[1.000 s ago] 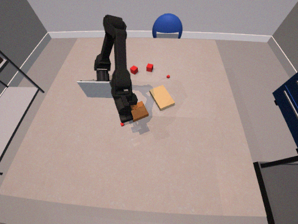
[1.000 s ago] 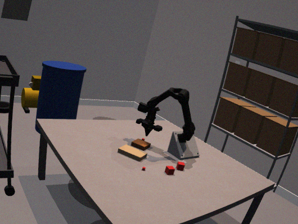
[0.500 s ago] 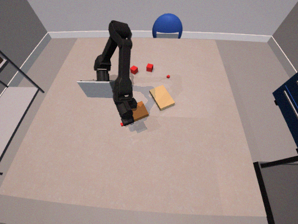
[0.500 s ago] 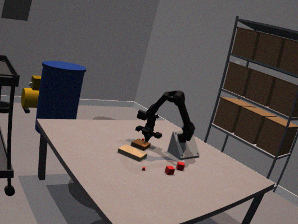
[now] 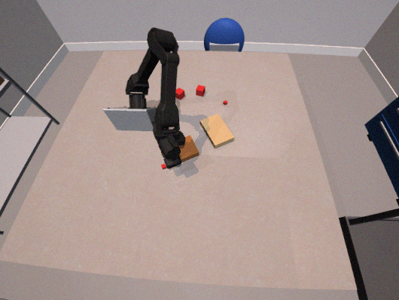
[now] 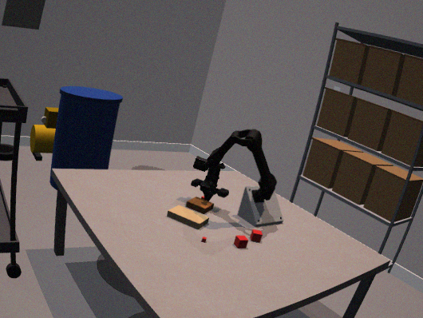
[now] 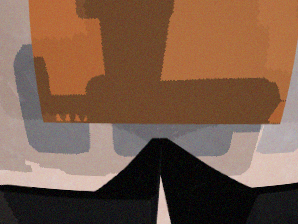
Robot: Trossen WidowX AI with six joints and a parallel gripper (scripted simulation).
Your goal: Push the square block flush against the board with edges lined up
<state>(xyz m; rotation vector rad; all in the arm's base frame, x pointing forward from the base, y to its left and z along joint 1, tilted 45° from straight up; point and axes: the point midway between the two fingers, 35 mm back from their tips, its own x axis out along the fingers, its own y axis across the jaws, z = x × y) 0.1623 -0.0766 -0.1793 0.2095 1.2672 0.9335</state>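
The square block (image 5: 191, 149) (image 6: 196, 204) (image 7: 220, 40), orange-brown, lies flat on the table. The board (image 5: 217, 130) (image 6: 187, 215), pale yellow wood, lies flat beside it, with a gap between them. The board is not in the wrist view. In the top view it is to the right of the block. My gripper (image 6: 207, 199) (image 7: 159, 145) is shut and empty, pointing down at the block's side away from the board. In the wrist view, the block's near side runs straight across just ahead of the fingertips. Contact cannot be told. In the top view my hand hides the block's left part and the fingertips.
Two larger red cubes (image 5: 200, 90) (image 6: 241, 241) stand near the arm's base. One tiny red cube (image 5: 225, 102) (image 6: 203, 240) lies behind the board in the top view, another tiny red cube (image 5: 163, 166) beside my hand. A grey wedge (image 5: 129, 120) (image 6: 248, 205) stands at the arm's base.
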